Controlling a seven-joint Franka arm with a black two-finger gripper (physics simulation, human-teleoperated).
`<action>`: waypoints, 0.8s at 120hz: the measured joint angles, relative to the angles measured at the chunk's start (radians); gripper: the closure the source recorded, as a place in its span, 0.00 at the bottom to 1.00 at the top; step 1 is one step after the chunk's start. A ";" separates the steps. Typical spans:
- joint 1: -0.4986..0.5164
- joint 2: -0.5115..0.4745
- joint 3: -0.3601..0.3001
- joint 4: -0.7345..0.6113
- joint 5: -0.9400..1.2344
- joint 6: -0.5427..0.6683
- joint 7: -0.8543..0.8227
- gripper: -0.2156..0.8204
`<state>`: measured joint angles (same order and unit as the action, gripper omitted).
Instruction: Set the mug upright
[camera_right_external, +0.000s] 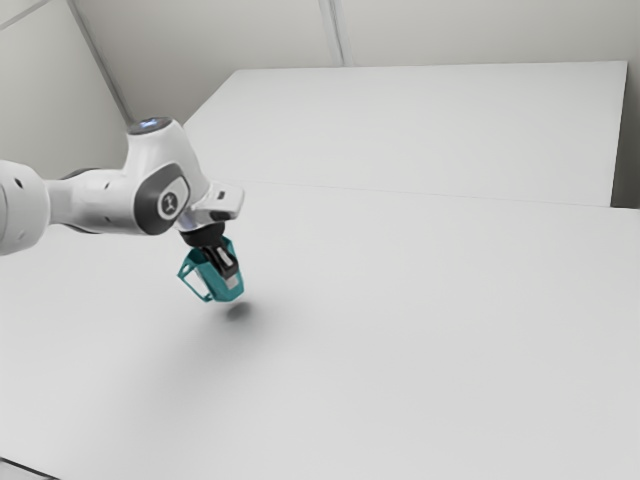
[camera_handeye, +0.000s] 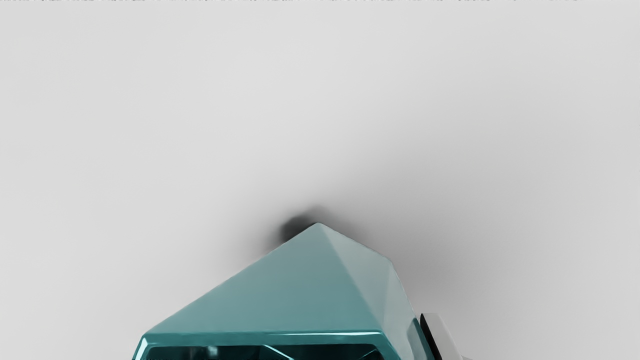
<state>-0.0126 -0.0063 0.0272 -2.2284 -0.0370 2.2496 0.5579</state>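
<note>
We pinch the teal mug (camera_right_external: 213, 284) in our jaws (camera_right_external: 231, 281); it tilts just above the counter (camera_right_external: 400, 330), handle (camera_right_external: 192, 288) toward the exterior view's left.

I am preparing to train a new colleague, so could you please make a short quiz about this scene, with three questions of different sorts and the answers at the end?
1. Multiple choice: what colour is the mug?
A) Red
B) Teal
C) Yellow

2. True or false: the mug is standing upright on its base.

3. Fill in the missing word: in the exterior view, the mug's handle points toward that view's ____.

Key:
1. B, teal.
2. False; it is tilted, in the grasp of the jaws.
3. Left.
</note>
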 joint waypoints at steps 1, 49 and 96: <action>-0.001 0.000 -0.001 0.000 0.001 0.001 -0.002 0.95; -0.010 0.053 -0.029 0.003 0.044 0.053 -0.088 0.96; 0.014 0.092 -0.029 0.005 0.058 0.072 -0.140 0.96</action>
<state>0.0010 0.0862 -0.0016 -2.2232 0.0212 2.3214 0.4182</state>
